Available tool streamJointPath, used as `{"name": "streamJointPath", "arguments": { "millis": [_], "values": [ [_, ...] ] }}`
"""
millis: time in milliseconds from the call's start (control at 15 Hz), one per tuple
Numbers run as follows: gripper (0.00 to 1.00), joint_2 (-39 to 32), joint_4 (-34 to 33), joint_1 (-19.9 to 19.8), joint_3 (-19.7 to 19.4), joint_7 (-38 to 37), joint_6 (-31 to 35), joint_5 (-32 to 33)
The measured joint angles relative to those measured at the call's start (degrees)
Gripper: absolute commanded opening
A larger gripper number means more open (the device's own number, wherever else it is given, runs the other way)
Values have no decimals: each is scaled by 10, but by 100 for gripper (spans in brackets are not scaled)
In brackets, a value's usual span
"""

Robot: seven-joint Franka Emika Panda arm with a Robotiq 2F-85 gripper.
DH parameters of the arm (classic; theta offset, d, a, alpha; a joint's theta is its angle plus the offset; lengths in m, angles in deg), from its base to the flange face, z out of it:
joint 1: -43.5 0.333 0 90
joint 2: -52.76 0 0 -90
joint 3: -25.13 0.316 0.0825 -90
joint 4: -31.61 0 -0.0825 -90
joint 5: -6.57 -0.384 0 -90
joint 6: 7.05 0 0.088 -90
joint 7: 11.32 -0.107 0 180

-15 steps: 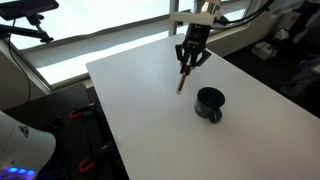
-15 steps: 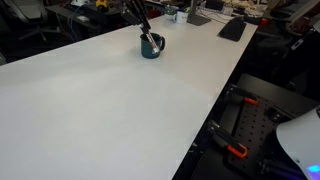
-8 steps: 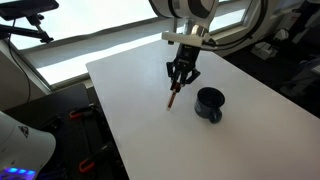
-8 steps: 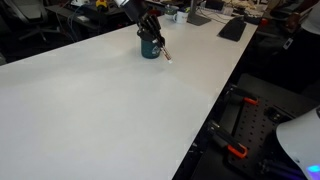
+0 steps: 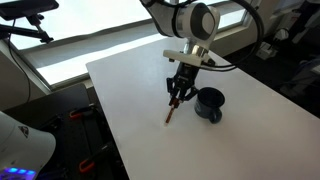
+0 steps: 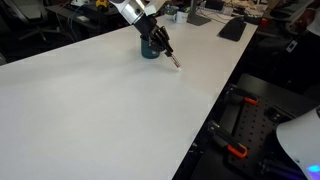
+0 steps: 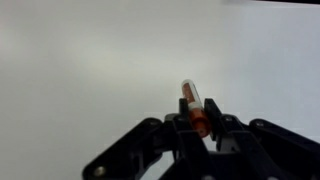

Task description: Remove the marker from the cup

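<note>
Over the white table [image 5: 120, 85] my jaws are closed on one end of the thin dark red-tipped marker [image 5: 171, 112], out of and beside the navy-black handled cup [image 5: 208, 103]; I judge it light, stiff, slick, best pinched mid-body.

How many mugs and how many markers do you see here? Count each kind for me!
mug: 1
marker: 1, held in the end effector
Total: 2
</note>
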Motion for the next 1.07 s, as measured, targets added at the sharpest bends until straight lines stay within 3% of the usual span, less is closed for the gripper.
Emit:
{"name": "streamJointPath", "arguments": {
  "millis": [133, 200, 933, 1000, 1067],
  "values": [
    [5, -17, -9, -4, -5, 0, 0, 0],
    [21, -24, -14, -5, -9, 0, 0, 1],
    [21, -43, -36, -6, -18, -10, -11, 5],
    [46, -43, -36, -6, -18, -10, -11, 5],
    [23, -43, -36, -6, -18, -10, -11, 5]
  ]
}}
